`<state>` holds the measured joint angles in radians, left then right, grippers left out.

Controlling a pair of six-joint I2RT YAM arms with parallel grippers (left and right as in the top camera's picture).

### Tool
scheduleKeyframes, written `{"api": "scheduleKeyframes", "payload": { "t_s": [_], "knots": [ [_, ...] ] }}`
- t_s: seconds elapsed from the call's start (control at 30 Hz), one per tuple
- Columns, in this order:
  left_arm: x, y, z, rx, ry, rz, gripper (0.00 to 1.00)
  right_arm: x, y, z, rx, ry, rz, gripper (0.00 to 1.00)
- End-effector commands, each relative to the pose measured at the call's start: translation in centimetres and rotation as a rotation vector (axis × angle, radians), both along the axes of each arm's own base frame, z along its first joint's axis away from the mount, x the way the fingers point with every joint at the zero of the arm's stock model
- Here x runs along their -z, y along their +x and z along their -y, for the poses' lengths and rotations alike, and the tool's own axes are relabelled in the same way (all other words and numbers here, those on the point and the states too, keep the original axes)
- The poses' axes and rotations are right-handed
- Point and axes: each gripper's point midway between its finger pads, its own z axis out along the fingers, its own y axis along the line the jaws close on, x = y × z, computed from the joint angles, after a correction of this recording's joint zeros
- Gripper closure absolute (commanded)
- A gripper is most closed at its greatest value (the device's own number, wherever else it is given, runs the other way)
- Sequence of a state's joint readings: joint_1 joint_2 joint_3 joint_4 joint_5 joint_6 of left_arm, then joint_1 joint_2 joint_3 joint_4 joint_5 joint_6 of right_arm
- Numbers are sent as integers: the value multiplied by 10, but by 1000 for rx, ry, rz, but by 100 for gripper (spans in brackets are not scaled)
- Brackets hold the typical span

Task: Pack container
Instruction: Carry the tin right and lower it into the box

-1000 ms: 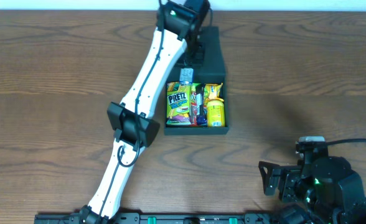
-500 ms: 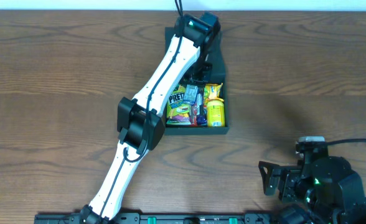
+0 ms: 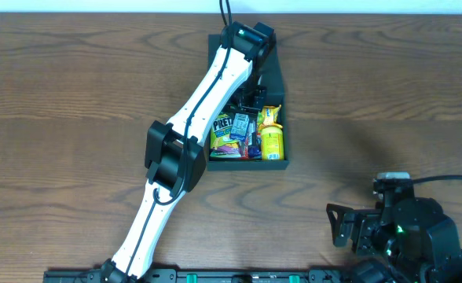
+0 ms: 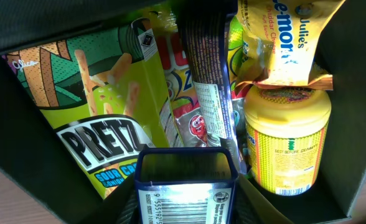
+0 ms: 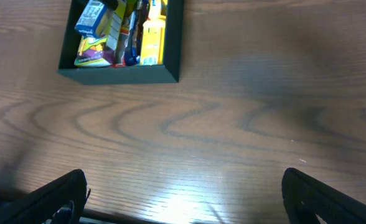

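Dark teal-black rectangular cardboard box [image 3: 247, 164]: one
Green Pretz stick carton [image 4: 102, 118]: one
Yellow lidded plastic tub [image 4: 286, 143]: one
Yellow crinkled snack bag [image 4: 282, 37]: one
Dark brown wrapped bar [image 4: 208, 74]: one
Blue-edged small packet [image 4: 184, 180]: one

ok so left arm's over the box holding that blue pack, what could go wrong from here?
1. The container looks nearly full: the blue pack in the left gripper hangs over the Pretz box and dark wrapper, so it may land on top and later block the lid.
2. Little free room shows beside the yellow can; the gripper could catch a neighbouring packet on release and drag it.
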<state>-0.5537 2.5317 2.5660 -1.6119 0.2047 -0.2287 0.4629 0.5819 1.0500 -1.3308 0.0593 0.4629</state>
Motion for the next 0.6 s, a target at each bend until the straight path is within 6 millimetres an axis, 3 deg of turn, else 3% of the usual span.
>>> {"api": "scheduleKeyframes", "payload": {
  "t_s": [0.0, 0.2, 0.57],
  "knots": [
    [-21, -16, -8, -16, 11, -33, 94, -3, 0, 1, -2, -5, 12, 1],
    [-20, -14, -7, -88, 23, -31, 94, -3, 0, 1, -2, -5, 12, 1],
    [-21, -17, 11, -95, -37, -39, 94, -3, 0, 1, -2, -5, 12, 1]
  ]
}}
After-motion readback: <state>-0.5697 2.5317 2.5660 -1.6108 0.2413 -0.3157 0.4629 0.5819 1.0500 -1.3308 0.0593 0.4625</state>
